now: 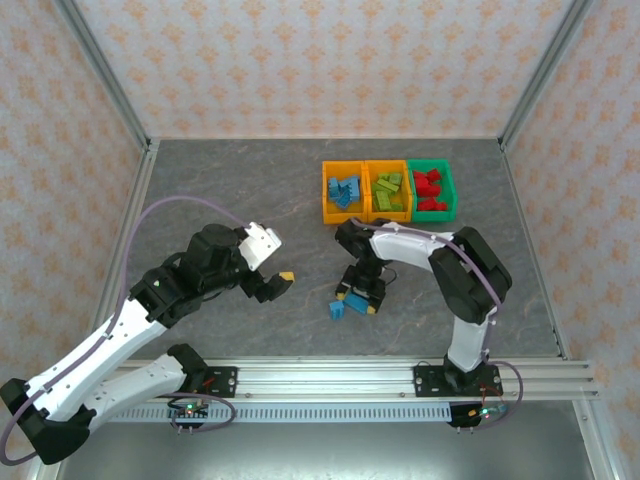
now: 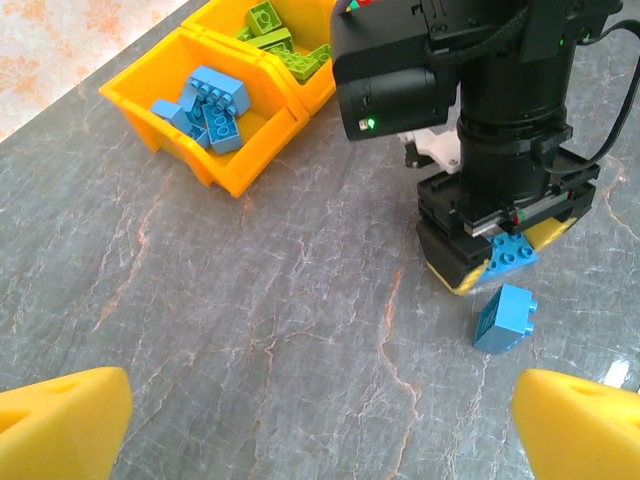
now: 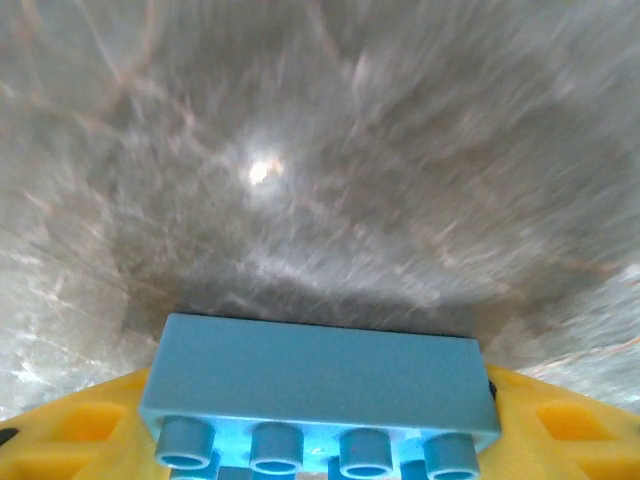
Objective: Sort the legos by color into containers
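Right claw (image 2: 503,250): closing on one light blue studded plastic brick (image 3: 320,385), low over the grey marbled worktop (image 2: 250,330), near centre. A second light blue brick (image 2: 503,318) lies loose on the worktop just beside it, to the left. Left claw (image 1: 279,284): released, yellow fingers (image 2: 60,420) spread wide, left of centre. On the far side, three rectangular plastic bins stand in a row:
- left orange bin (image 1: 327,190), holding light blue bricks
- middle orange bin (image 1: 369,190), holding lime green bricks
- right green bin (image 1: 450,190), holding red bricks
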You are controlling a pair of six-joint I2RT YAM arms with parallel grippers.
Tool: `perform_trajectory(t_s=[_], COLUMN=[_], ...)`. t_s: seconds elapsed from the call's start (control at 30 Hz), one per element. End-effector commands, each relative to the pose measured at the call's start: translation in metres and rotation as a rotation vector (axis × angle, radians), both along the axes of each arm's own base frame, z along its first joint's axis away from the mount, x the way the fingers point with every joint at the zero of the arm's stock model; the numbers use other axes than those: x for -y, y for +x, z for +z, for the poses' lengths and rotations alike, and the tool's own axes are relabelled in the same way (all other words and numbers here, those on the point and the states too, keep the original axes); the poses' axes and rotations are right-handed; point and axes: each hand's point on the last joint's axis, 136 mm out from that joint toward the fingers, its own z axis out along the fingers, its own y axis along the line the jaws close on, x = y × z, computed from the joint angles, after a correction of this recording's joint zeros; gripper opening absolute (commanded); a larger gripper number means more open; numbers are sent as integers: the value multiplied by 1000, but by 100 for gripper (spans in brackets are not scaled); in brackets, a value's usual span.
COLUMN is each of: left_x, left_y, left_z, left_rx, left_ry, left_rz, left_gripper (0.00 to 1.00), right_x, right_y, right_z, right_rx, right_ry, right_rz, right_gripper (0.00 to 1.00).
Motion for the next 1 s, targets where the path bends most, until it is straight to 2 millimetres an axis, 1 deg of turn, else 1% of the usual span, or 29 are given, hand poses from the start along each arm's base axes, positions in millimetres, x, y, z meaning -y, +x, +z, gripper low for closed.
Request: perform_trajectory(t_s=[0.0,0.1,0.13,0.2,0.23,0.27,0.3,0.37,0.47,0.53,0.57,0.6,0.67,0.73,0.77,0.83,0.9,0.97], left_x=[-5,-7,-8,-8,-9,-8,-8,-8,-11,-15,-17,-19,-24,-29,-31,-37,-42,-51], left_y=[-1,-1,-1,0,1,1,2,3,4,4,3,3,3,3,4,7,12,21], left_z=[2,4,5,7,7,7,7,8,12,14,16,17,19,19,19,18,17,18], left_rx=[21,28,32,41,42,45,47,46,51,58,64,71,81,90,92,92,96,105], left_ry=[9,9,10,5,0,-5,-10,-13,-11,-11,-12,-13,-15,-19,-21,-24,-29,-48], left_rz=[18,25,30,35,40,45,46,51,74,87,93,103,127,154,171,214,263,356], left_gripper=[98,98,98,98,98,98,98,98,98,98,98,98,98,98,98,99,100,100], right_x=[15,6,3,0,0,0,2,3,1,-6,-9,-10,-13,-16,-17,-15,-12,-6], right_y=[27,58,73,107,126,145,159,199,248,273,282,288,299,303,304,300,291,273], right_z=[19,60,78,110,122,131,134,140,141,142,138,134,127,127,131,142,155,172], right_rx=[139,305,374,513,576,621,638,665,704,717,711,702,684,672,676,687,692,700], right_ry=[-45,-5,10,24,19,11,9,18,8,15,6,-6,-7,5,7,8,21,27], right_rz=[-30,-10,-3,6,5,-8,-23,-57,-61,-47,-36,-31,-29,-36,-32,-36,-27,-7], right_gripper=[57,55,55,55,55,55,55,55,55,56,57,58,67,79,83,85,86,86])
